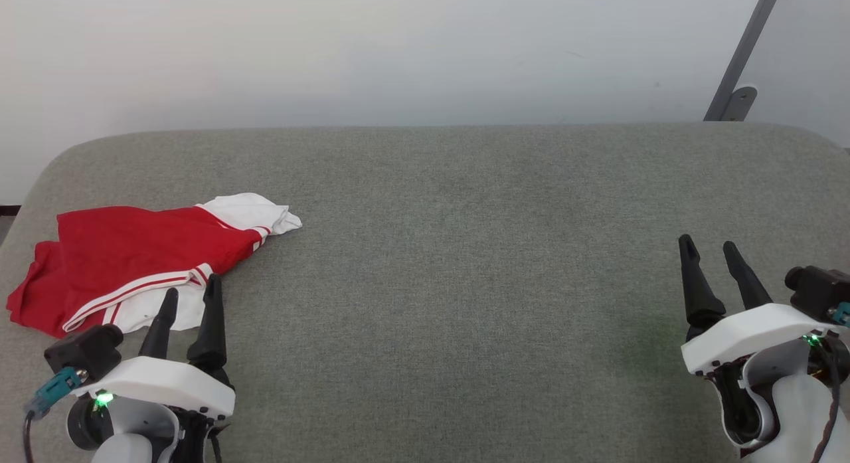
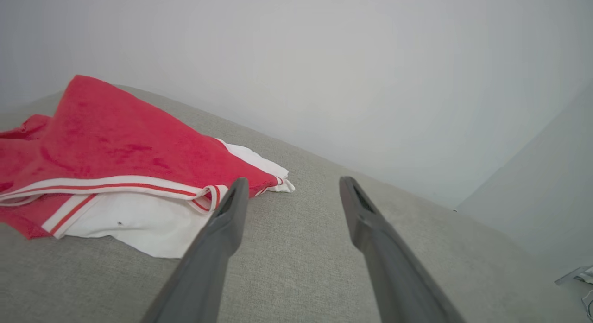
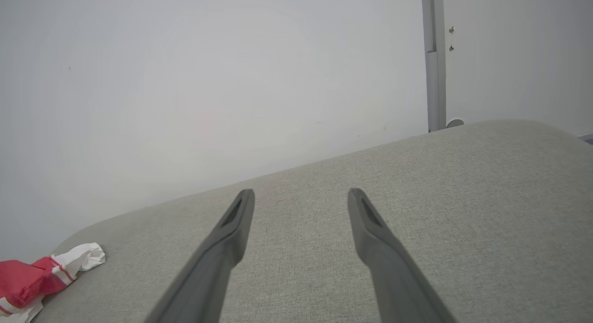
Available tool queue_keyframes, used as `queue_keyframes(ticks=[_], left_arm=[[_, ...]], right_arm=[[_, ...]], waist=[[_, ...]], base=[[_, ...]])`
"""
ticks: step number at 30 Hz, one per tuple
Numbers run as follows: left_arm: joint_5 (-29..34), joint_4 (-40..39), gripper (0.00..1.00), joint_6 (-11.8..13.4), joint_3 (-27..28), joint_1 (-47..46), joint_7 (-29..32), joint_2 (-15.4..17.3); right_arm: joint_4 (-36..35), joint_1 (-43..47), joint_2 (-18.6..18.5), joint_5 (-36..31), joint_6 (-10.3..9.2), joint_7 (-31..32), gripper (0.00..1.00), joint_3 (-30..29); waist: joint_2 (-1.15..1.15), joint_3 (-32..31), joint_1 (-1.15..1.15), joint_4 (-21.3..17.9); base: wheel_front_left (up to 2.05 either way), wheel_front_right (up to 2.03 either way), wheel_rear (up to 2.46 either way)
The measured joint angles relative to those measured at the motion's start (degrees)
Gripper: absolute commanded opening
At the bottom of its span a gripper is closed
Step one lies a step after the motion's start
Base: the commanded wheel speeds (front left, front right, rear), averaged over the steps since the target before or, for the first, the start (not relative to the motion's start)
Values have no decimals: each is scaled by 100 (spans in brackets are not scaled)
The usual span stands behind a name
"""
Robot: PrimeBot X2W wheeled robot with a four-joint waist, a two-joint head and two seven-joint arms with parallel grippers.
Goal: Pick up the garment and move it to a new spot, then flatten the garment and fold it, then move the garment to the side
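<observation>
The grey cloth-covered worktop (image 1: 465,250) runs wide from side to side, with rounded far corners, against a plain pale wall (image 1: 398,51). The garment (image 1: 139,250) lies in a loose heap at the robot's near left. It is red on top, with a white sleeve poking out toward the middle and another white part with red-and-white striped trim along its near edge. It is bunched and doubled over, so I cannot tell front from back or find the collar. The left gripper (image 1: 192,284) hovers by the heap's near edge with its fingers (image 2: 222,235) spread wide and bare grey cloth between them. From above, their tips overlap the white part and hide a bit of it. The nearer tip does not touch the striped trim but stands well above it. The right gripper (image 1: 707,242) is well apart at the near right, its fingers (image 3: 370,230) spread just as wide over bare worktop and holding nothing. Both wrists are cut off at the picture's bottom edge. A thin grey metal strut (image 1: 744,58) slants up the wall behind the far right corner.
</observation>
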Motion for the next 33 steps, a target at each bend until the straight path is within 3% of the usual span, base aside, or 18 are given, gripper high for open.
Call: queue_keyframes(ticks=[20,33], left_arm=[[967,311,100,-77,-74,-99,-300,73],[1265,582,100,-179,68,-139,-455,44]], right_arm=[[38,-68,-54,-1058,1,-301,100,-7],[34,-98,-49,-1088,1,-453,100,-67]], waist=[[0,3,0,24],[0,-2,0,66]], base=[[0,0,0],[0,0,0]])
